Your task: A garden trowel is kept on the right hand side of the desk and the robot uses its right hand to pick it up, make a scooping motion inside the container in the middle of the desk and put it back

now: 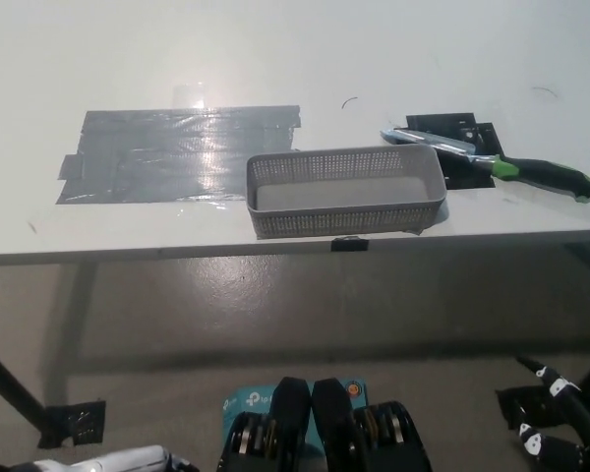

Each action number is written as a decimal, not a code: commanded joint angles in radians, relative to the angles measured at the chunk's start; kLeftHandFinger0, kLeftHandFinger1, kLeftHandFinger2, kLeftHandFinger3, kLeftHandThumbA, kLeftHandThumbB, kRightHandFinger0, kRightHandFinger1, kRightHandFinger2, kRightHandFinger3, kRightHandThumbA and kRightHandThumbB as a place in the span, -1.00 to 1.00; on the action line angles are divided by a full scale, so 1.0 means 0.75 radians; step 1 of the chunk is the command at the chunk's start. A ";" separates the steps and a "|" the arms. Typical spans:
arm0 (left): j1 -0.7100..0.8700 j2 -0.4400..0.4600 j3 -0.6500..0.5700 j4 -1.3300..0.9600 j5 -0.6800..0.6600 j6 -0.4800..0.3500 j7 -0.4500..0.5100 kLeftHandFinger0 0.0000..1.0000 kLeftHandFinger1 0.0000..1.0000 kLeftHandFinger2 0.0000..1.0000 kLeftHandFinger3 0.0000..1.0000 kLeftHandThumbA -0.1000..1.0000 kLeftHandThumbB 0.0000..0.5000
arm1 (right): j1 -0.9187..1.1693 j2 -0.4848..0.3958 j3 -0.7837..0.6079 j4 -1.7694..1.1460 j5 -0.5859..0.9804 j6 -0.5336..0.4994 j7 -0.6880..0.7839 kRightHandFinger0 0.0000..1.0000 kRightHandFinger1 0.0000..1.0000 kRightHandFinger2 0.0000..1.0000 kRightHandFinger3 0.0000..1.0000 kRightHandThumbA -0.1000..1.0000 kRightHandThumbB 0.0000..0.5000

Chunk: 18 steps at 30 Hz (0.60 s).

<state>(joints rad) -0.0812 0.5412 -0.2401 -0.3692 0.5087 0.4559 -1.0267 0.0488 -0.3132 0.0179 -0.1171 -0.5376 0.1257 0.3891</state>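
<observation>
Right hand, black, hangs low at the bottom right corner of the head view, over the floor and below the tabletop edge. Its fingers are released and loosely spread, grasping nothing. Garden trowel lies flat on the tabletop, well apart from those fingers, straight up-picture of them. Its black handle end is the part nearest the fingers. A green collar sits between handle and blade, and the metal blade points away from the fingers toward picture left. The blade rests across a black tape patch. Grey perforated container stands further from the fingers than the trowel, up and to picture left, near the front edge of the tabletop. The trowel blade lies just beside its far right corner; whether the two touch cannot be told. The container's inside looks bare. Beyond the container, furthest from the fingers, a wide grey tape patch is stuck to the tabletop. Left hand, white, shows only as a sliver at the bottom left edge, so the state of its fingers cannot be told.
</observation>
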 commanded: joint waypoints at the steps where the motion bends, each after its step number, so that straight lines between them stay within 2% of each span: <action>1: 0.022 0.006 0.028 -0.007 -0.040 0.019 0.077 1.00 1.00 1.00 1.00 1.00 1.00 | -0.020 -0.041 -0.010 -0.014 0.130 -0.068 -0.020 0.79 1.00 1.00 1.00 -0.30 -0.33; 4: 0.024 0.018 0.004 -0.009 -0.038 0.018 0.101 1.00 1.00 1.00 1.00 1.00 1.00 | -0.015 -0.045 -0.009 -0.019 0.155 -0.054 -0.019 0.72 1.00 1.00 1.00 -0.35 -0.31; 6: 0.025 0.018 0.003 -0.007 -0.050 0.019 0.103 1.00 1.00 1.00 1.00 1.00 0.97 | -0.018 -0.051 -0.007 -0.024 0.180 -0.038 -0.006 0.54 0.85 1.00 1.00 -0.41 -0.36; 7: 0.021 0.019 -0.001 -0.004 -0.053 0.018 0.106 1.00 1.00 1.00 1.00 1.00 0.97 | -0.017 -0.054 -0.007 -0.026 0.183 -0.036 -0.009 0.53 0.84 1.00 1.00 -0.41 -0.34; 9: 0.020 0.015 -0.001 -0.004 -0.071 0.011 0.117 1.00 1.00 1.00 1.00 1.00 0.91 | -0.019 -0.072 -0.002 -0.034 0.174 -0.028 -0.008 0.39 0.72 1.00 1.00 -0.36 -0.36; 12: 0.035 0.024 -0.004 -0.011 -0.071 0.019 0.127 1.00 1.00 1.00 1.00 1.00 1.00 | -0.014 -0.075 0.011 -0.047 0.178 -0.025 -0.014 0.36 0.66 0.97 1.00 -0.41 -0.39; 14: 0.042 0.025 -0.001 -0.013 -0.085 0.019 0.128 1.00 1.00 1.00 1.00 1.00 0.97 | -0.012 -0.075 0.009 -0.039 0.220 -0.056 -0.018 0.36 0.65 0.94 1.00 -0.46 -0.39; 18: 0.036 0.030 -0.007 0.002 -0.078 0.018 0.143 1.00 1.00 1.00 1.00 1.00 1.00 | -0.025 -0.090 0.026 -0.044 0.216 -0.045 -0.006 0.43 0.70 0.97 1.00 -0.41 -0.42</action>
<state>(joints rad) -0.0487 0.5396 -0.2484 -0.3679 0.4696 0.4560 -0.9602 0.0454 -0.3522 0.0315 -0.1203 -0.4163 0.1186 0.3893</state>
